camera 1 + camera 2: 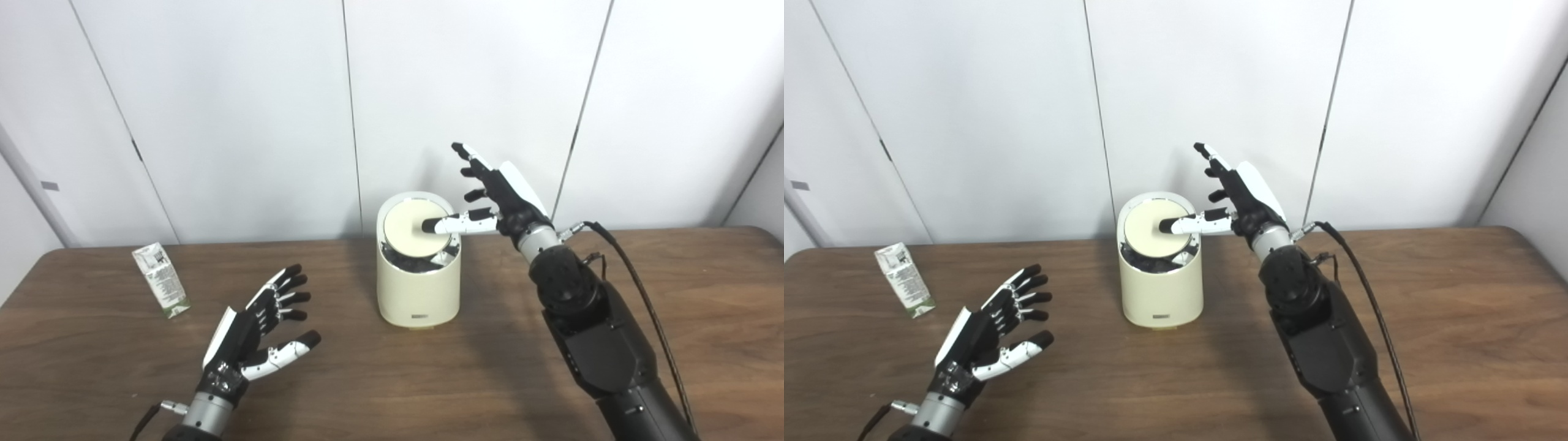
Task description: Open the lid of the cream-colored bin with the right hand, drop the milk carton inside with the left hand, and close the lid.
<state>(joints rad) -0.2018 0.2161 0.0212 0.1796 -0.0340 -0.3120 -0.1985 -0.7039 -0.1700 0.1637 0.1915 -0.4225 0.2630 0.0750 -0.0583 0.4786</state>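
Up close, little writing can be read: the milk carton [160, 280] has green-and-white print too small to make out, and the cream bin [418, 288] has a small dark mark low on its front that I cannot read either.

My right hand [499, 193] is raised beside the bin's top, on its right. The thumb reaches out level over the round lid [409, 234], its tip on or just above the lid's right part; I cannot tell whether it touches. My other fingers [468, 153] stretch up and away, spread, holding nothing. The lid sits tilted inside the rim, with a dark gap showing along its near edge.

My left hand [260, 334] hovers low over the worktop [392, 380], palm turned inward, fingers spread wide and empty. The carton stands upright, leaning slightly, to the left of this hand and farther back, apart from it, near the worktop's far left edge.

Bare wood lies between my left hand and the bin, and more stretches to the right of my right arm. The bin stands near the middle, toward the back edge, with the white wall panels [245, 110] behind.
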